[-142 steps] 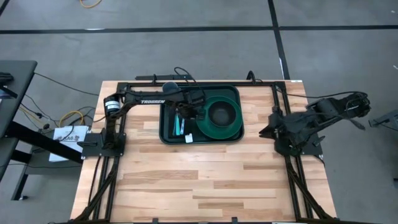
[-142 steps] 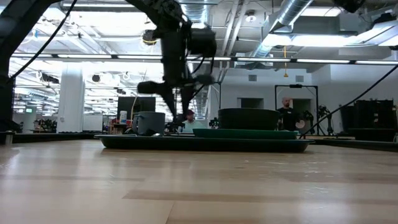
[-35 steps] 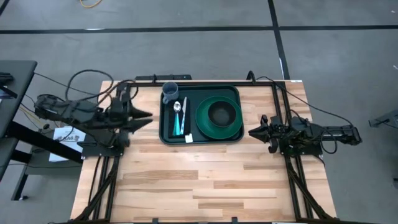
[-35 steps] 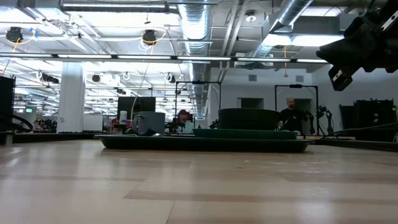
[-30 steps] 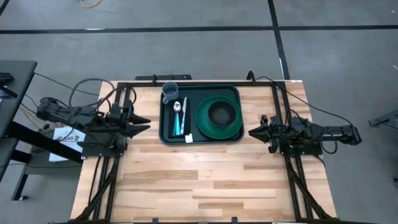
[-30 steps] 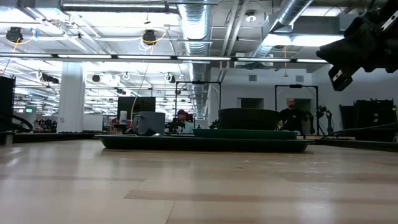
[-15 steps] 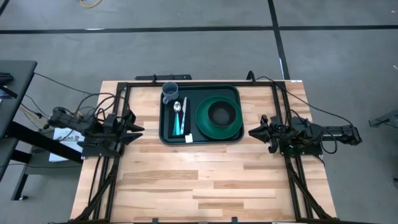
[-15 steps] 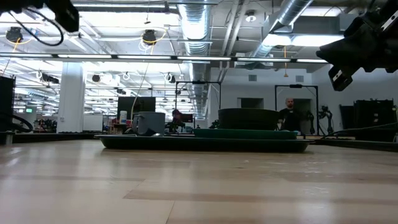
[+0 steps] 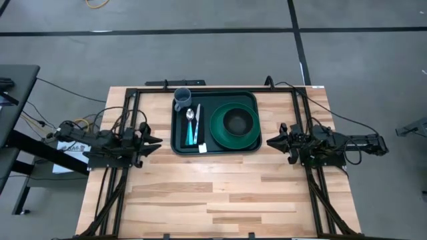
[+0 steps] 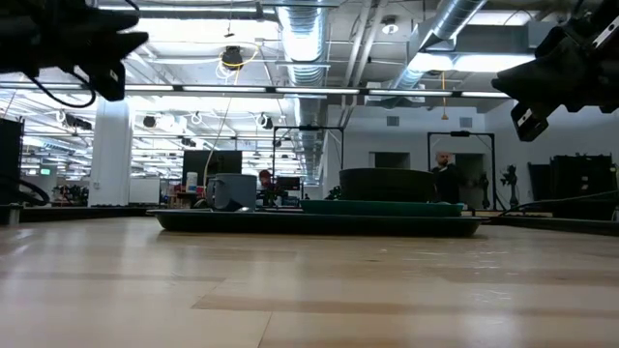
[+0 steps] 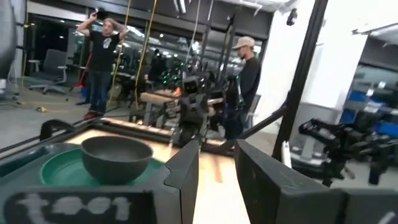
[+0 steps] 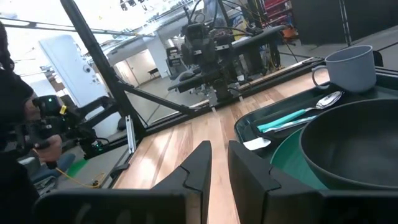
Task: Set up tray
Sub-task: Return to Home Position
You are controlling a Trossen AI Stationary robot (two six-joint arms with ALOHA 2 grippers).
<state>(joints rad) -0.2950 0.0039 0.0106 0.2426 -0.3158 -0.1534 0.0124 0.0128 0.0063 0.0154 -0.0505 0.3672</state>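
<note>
Left end effector [image 9: 157, 141] is raised at the left side of the bench [image 9: 213, 193], its fingers narrowly parted and gripping nothing. Right end effector [image 9: 270, 141] mirrors it on the right side, also slightly parted and empty. Between them, near the bench's back edge, lies the tray [image 9: 227, 153]. It holds a grey cup [image 9: 182, 99] in one corner, cutlery [image 9: 194, 128] along the same side, and a dark bowl [image 9: 237, 121] on a green plate [image 9: 217, 137]. Both end effectors point toward the tray and sit near its rim, so a low or jerky move from either arm could nudge the tray or tip the cup. Loose cables [image 9: 73, 127] by the left arm might snag. The bench is pale wood planks in a black frame. Around it is grey floor [image 9: 200, 53] with dark lines. Beyond is a bright open workshop with ceiling ducts, where a person [image 10: 443, 174] stands far off.
</note>
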